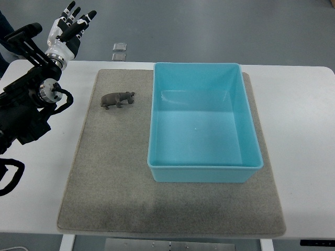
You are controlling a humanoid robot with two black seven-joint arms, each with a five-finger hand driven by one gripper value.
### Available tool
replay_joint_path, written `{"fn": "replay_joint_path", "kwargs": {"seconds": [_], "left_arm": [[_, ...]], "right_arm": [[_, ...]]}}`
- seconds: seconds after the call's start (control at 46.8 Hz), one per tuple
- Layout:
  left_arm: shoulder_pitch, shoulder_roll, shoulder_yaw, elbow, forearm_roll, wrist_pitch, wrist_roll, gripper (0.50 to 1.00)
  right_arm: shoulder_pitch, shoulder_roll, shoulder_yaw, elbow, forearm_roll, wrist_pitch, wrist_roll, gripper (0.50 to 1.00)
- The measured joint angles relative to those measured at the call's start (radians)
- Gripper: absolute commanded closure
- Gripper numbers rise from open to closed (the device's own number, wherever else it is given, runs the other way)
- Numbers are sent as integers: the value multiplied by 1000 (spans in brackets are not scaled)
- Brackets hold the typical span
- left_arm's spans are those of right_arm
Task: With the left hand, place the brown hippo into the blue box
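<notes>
Hippo [118, 99] on mat [104, 172] — left hand [70, 26] open, w/o load.

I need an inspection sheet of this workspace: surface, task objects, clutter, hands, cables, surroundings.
Surface: white table with a grey mat on it.
Job's things: brown hippo stands on the mat, left of the blue box and apart from it; the box is empty.
Clutter: nothing seen on the table.
Hands: left hand is raised beyond the table's far left corner, fingers spread, holding nothing; right hand not in view.
Cables: black cables loop along the left arm.
Surroundings: grey floor; two small metal plates lie on it behind the table.
</notes>
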Motion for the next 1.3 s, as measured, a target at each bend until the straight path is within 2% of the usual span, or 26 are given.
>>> {"fn": "replay_joint_path", "kwargs": {"seconds": [0.342, 0.619, 1.047, 1.153, 1.303], "left_arm": [[8, 32, 9, -40, 8, 0, 0, 504], [-16, 83, 139, -84, 48, -2, 1, 504], [-42, 91, 199, -142, 461, -2, 2, 504], [-51, 122, 259, -196, 545, -3, 3, 504], [-126, 235, 421, -337, 577, -3, 6, 504]], "right_arm": [[0, 0, 0, 0, 0, 0, 0, 564], [0, 0, 0, 0, 0, 0, 0, 564], [0, 0, 0, 0, 0, 0, 0, 564], [0, 0, 0, 0, 0, 0, 0, 564], [0, 0, 0, 0, 0, 0, 0, 564]]}}
